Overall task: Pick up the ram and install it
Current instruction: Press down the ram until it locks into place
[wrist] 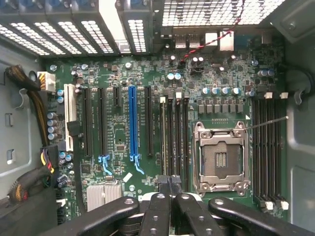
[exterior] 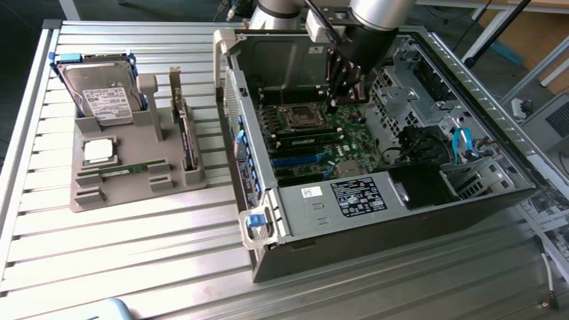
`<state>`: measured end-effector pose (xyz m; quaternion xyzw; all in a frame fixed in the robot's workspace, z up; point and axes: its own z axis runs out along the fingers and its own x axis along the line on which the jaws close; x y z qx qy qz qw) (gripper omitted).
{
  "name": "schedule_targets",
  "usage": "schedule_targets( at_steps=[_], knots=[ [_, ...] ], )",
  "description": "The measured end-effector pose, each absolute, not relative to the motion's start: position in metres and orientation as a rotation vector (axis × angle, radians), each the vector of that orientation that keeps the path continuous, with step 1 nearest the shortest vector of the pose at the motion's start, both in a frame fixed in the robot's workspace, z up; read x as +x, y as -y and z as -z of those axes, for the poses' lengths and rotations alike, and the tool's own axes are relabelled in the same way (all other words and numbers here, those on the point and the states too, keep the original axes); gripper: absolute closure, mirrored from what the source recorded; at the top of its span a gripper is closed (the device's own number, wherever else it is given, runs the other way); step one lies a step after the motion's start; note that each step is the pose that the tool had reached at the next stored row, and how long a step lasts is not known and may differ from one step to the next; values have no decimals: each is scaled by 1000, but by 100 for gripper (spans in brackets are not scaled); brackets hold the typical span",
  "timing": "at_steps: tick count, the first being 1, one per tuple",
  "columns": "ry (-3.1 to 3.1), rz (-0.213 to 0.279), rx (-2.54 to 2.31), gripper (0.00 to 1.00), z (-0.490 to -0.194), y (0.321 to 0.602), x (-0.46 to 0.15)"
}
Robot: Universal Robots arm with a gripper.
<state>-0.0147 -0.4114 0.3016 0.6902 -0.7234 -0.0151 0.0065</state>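
Ram position: 1 green ram (exterior: 132,169) lies flat in a groove of the grey holder tray (exterior: 133,193), on the exterior view's left, well apart from the open computer case (exterior: 266,220).
Ram handling: probably light, thin and stiff, but fragile; safest hold seems the 2 long edges near the middle, not the black chips.
Gripper: the gripper (wrist: 170,189) has its fingers pressed together, and I see nothing held between them.
Arm pose: the arm reaches down into the case, with the gripper low over the motherboard (wrist: 118,142), close to the memory slots (wrist: 174,137) beside the empty processor socket (wrist: 220,157).
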Motion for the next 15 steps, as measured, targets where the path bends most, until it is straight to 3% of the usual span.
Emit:
schedule_targets(
  at_steps=[15],
  knots=[
    [2455,49,1943,89,-302,411,-15]
  ],
)
